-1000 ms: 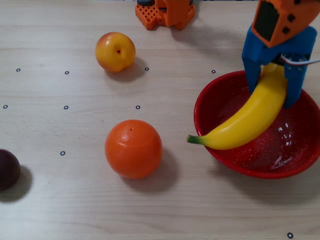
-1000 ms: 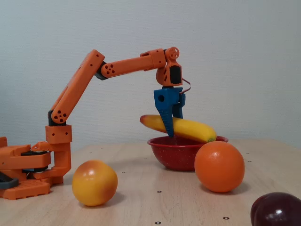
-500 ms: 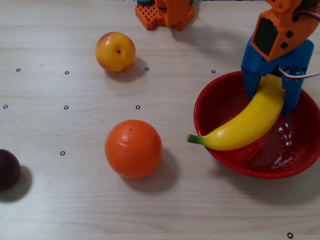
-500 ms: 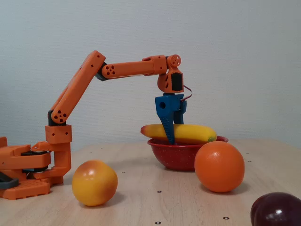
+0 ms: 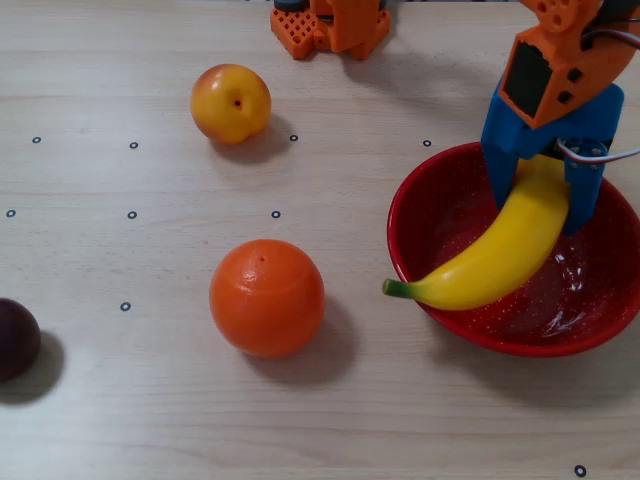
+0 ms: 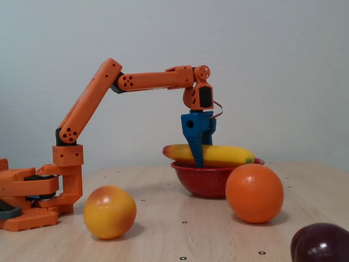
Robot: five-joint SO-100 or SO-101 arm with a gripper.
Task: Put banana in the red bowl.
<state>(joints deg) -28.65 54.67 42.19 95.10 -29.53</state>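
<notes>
Your end effector is clamped on the banana, one blue finger on each side of its upper part. In the fixed view the end effector points straight down, fingers crossing the banana near its reddish end.

The banana lies almost level across the bowl. From the end effector it runs down and left in the overhead view, its green stem poking out past the near-left rim. In the fixed view it sits on or just above the bowl's rim; you can't tell whether it touches.

The orange stands on the surface well to the left of the end effector in the overhead view. The peach is farther left and up. A dark plum sits at the far left edge. Arm base is far left in the fixed view.
</notes>
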